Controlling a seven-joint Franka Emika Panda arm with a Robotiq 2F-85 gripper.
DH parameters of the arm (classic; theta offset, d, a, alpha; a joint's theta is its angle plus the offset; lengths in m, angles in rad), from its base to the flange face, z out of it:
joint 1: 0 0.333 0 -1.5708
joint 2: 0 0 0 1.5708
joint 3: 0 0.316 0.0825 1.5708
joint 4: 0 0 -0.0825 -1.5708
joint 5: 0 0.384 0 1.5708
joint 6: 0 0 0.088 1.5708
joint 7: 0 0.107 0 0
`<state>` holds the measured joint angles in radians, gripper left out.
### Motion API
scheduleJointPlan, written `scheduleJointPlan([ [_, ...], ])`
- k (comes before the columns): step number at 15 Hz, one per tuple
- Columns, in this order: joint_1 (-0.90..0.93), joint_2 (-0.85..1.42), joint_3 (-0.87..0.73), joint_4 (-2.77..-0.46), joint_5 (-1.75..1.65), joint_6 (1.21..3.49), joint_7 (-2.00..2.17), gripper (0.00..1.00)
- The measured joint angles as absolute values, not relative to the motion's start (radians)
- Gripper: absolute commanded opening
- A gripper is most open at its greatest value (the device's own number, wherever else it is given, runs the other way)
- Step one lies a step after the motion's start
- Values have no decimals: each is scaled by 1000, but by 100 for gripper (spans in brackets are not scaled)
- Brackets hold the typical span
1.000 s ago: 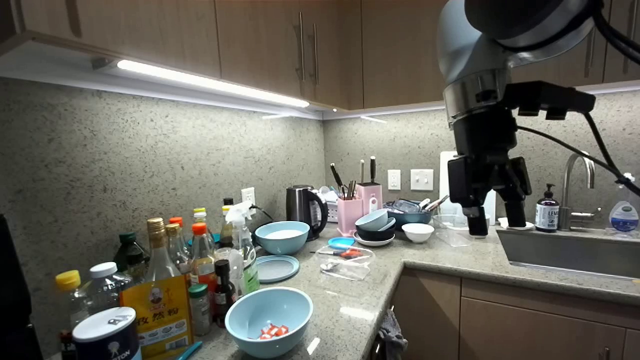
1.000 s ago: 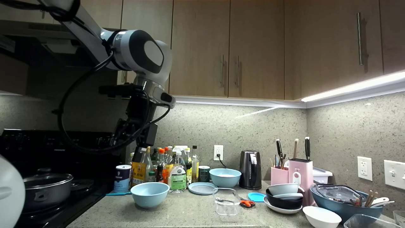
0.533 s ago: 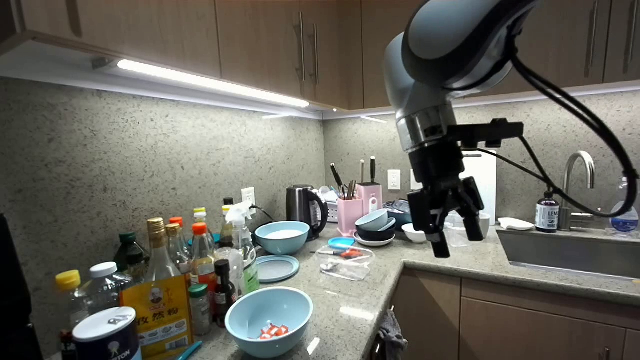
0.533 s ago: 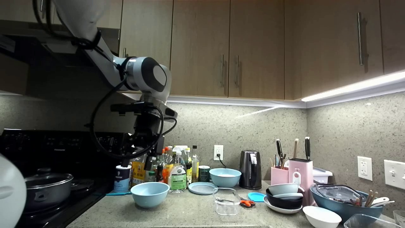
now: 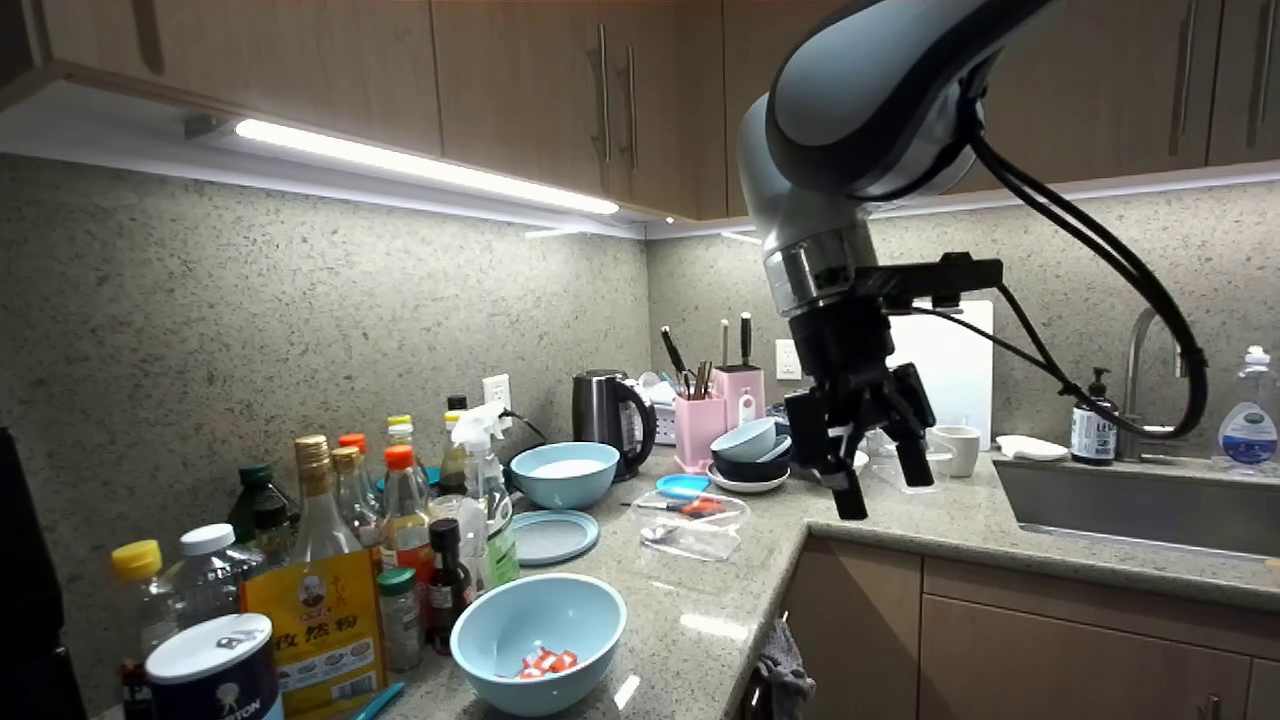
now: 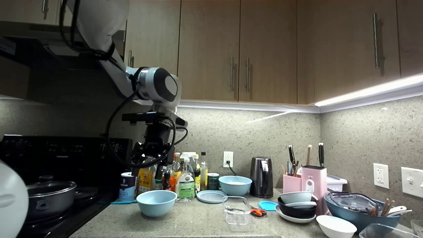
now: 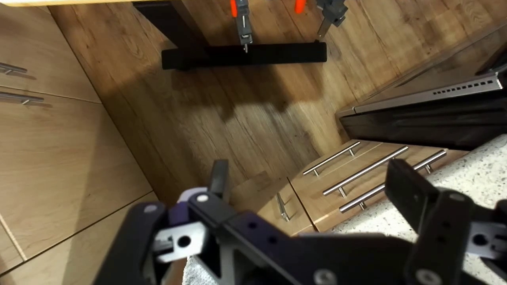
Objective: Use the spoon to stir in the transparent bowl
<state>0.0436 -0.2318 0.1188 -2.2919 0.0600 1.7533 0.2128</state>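
Hand [image 7: 308, 170], jaws parted and empty, has descended and swung toward the counter [image 6: 185, 223], presumably approaching the spoon [image 6: 233, 209]; stirring is not yet begun.

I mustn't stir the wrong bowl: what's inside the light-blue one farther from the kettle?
Red and white pieces lie inside that light-blue bowl; its near side hides part of the bottom.
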Motion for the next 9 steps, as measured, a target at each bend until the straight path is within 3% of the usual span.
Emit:
scheduleJointPlan([
  [5, 25, -110, 79, -2243, -3, 1926, 220, 100],
  [9, 14, 75, 34, -2100, -44, 1935, 218, 100],
])
